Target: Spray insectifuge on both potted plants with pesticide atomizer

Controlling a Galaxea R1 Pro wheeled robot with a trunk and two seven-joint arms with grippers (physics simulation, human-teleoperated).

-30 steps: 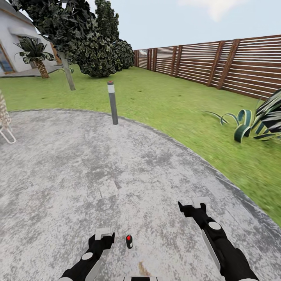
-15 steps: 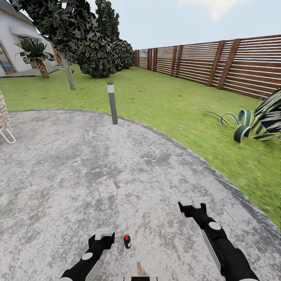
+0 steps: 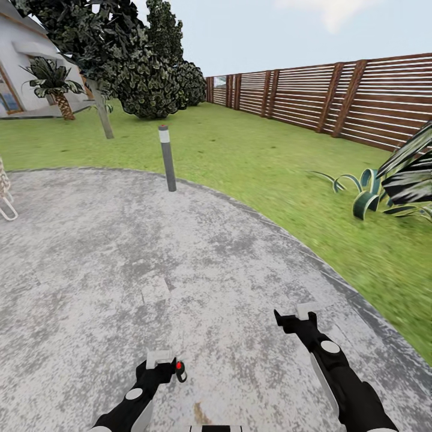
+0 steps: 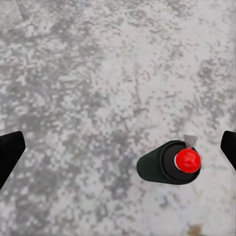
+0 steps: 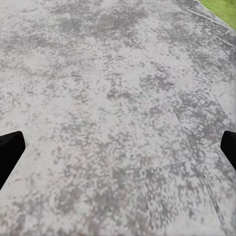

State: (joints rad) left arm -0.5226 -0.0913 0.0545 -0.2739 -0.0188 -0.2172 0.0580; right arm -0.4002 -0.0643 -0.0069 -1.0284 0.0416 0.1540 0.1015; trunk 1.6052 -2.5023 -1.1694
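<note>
Head camera overlooks patio [image 3: 120,252]; wrist cameras face it closely.

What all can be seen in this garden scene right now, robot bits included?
Paved patio: one, mottled grey, round, underfoot.
Lawn: one, green, around the patio up to the fence.
Wood fence: one, brown slats, along the far right.
Bollard lamp post: one, grey with a pale band, at the patio's far edge.
Dark trees and bushes: a cluster, dark green, far left.
Palm: one, brown scaly trunk, beside the house.
House: one, pale grey, far left.
Striped-leaf plant: one, dark green and white, on the lawn at right.
Small bottle: one, dark with a red top, on the paving by the left tool.
Left tool: one, black, fingers apart.
Right tool: one, black, fingers apart, over bare paving.
</note>
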